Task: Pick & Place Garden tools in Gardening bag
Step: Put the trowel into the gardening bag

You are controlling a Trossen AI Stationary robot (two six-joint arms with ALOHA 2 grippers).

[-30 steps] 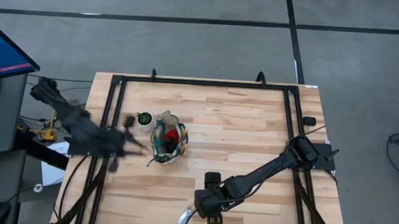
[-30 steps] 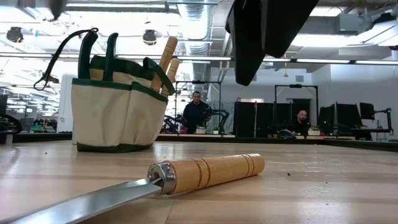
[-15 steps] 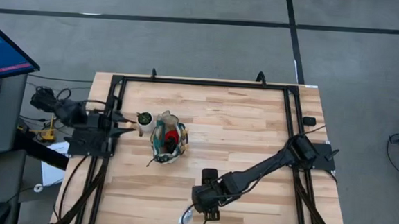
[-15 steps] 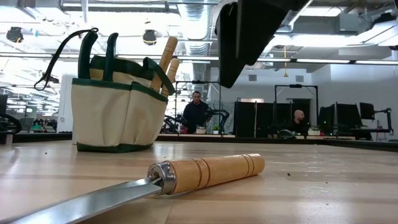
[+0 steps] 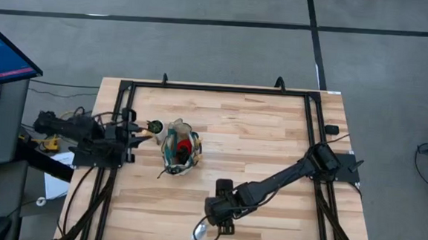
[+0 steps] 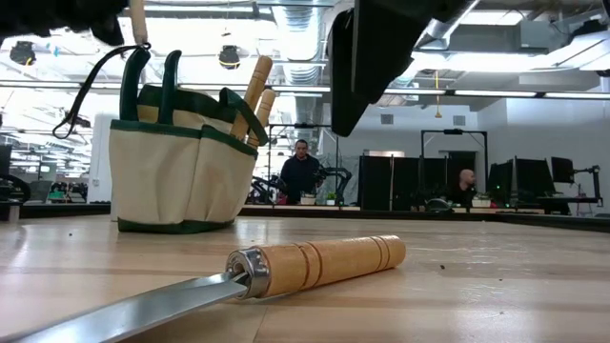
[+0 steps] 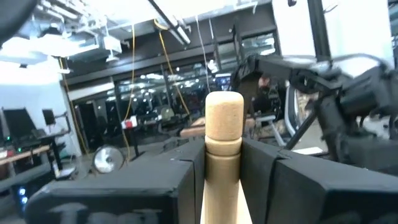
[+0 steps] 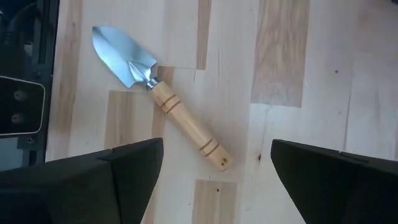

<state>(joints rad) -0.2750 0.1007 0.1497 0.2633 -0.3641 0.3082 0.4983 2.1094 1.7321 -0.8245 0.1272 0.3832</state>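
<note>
The beige gardening bag with green trim stands upright on its base left of the table's middle, with two wooden handles sticking out of it. A trowel with a silver blade lies flat near the front edge. My right gripper hangs open above it, touching nothing. At the left edge my left gripper is shut on a wooden tool handle, beside the small pot. My left gripper pinches the wooden handle between its two fingers, which lie across it. The handle's rounded free end sticks out past the fingertips. The gripper points about level toward the table's right, and the tool is lifted clear. Its other end is hidden by the gripper.
A small white pot stands between my left gripper and the bag. Black frame rails run along the table's edges. Bare wood lies to the right of the bag. People sit in the room beyond.
My left arm has moved toward the table's far side. Its gripper has tipped up to about level and stays shut on the wooden handle. The bag and the trowel have kept still.
</note>
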